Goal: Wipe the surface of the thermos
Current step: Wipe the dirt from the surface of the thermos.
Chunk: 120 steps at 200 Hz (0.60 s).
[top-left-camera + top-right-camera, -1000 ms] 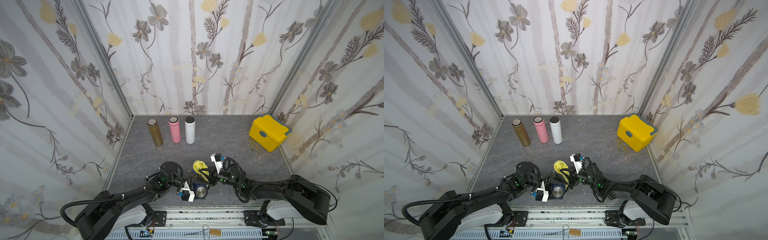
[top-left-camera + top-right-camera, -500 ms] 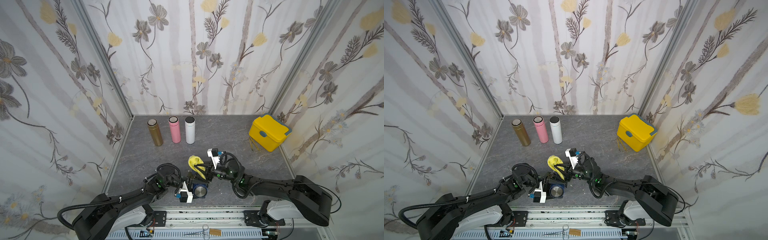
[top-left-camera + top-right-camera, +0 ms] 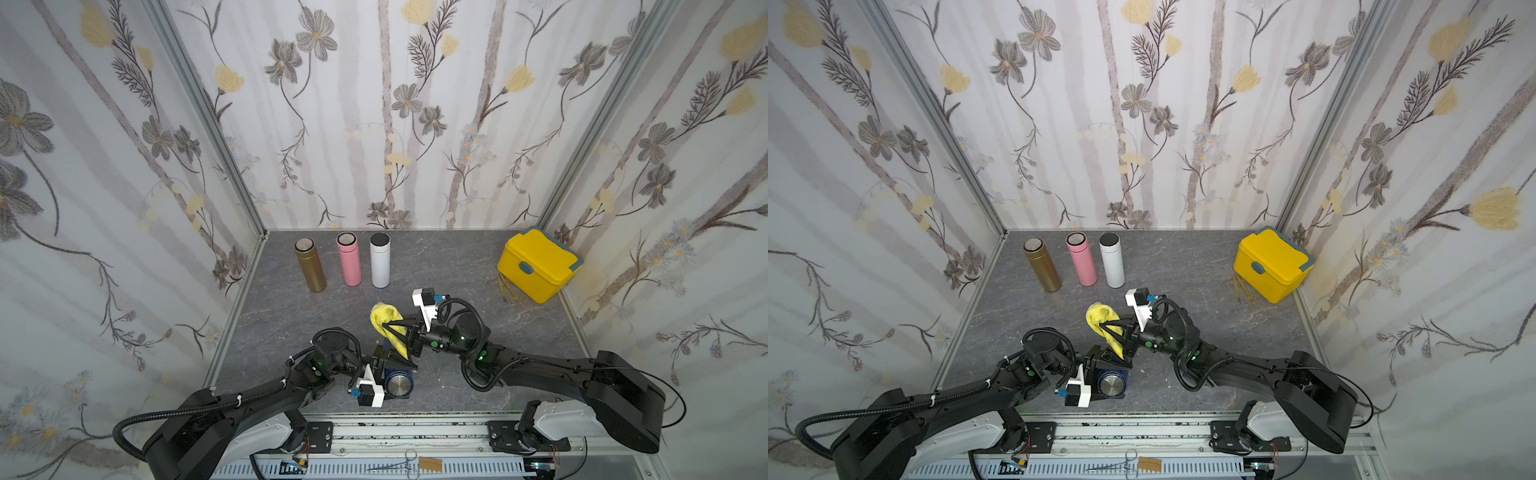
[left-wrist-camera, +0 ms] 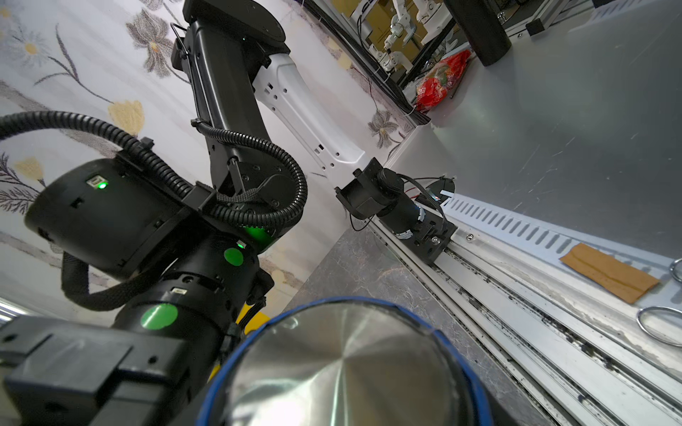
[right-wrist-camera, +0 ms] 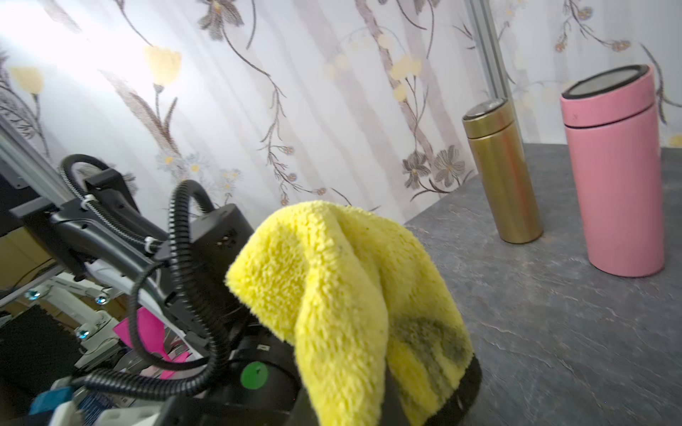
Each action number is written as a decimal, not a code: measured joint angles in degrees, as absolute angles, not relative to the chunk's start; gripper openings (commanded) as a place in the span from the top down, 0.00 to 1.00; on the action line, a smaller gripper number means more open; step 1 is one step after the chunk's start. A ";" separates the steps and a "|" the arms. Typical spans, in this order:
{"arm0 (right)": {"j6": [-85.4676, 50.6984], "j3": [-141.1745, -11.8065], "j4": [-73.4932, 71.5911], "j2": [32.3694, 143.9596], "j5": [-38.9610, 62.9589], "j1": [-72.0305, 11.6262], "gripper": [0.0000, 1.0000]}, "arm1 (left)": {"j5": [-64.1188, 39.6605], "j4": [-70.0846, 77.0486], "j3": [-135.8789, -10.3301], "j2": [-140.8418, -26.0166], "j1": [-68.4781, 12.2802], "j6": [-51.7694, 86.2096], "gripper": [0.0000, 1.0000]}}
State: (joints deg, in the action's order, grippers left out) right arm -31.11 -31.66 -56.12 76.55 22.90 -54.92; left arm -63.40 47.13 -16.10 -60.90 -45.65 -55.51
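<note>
A dark blue thermos [image 3: 392, 372] with a steel end [image 4: 343, 369] is held in the air near the table's front edge, steel end facing up and forward. My left gripper [image 3: 392, 363] is shut on its body. In both top views a fluffy yellow cloth [image 3: 380, 316] [image 3: 1096, 316] hangs from my right gripper [image 3: 390, 328], which is shut on it. The cloth's lower edge reaches down to the far end of the thermos. In the right wrist view the cloth [image 5: 332, 276] covers the jaws, and only one black finger [image 5: 465, 383] shows beside it.
Gold [image 3: 311, 266], pink [image 3: 349, 259] and white [image 3: 380, 262] thermoses stand upright in a row at the back left. A yellow lidded box [image 3: 538, 264] sits at the back right with metal tweezers [image 3: 509, 291] beside it. Scissors [image 3: 409, 461] lie on the front rail.
My right gripper has carried the cloth back and to the left, away from the front edge. The left gripper and thermos have barely moved.
</note>
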 measured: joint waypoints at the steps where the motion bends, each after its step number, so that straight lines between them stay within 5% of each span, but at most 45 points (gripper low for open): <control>1: -31.14 -31.62 -56.21 76.55 22.94 -54.92 1.00 | -63.40 47.13 -16.10 -60.90 -45.65 -55.51 1.00; 75: -37.50 -22.94 -70.63 90.52 23.88 -52.42 1.00 | -64.20 44.69 -15.55 -60.97 -45.71 -53.36 1.00; 120: -36.25 -24.43 -62.24 78.78 21.91 -50.11 1.00 | -57.43 59.77 -12.29 -60.03 -45.71 -44.45 1.00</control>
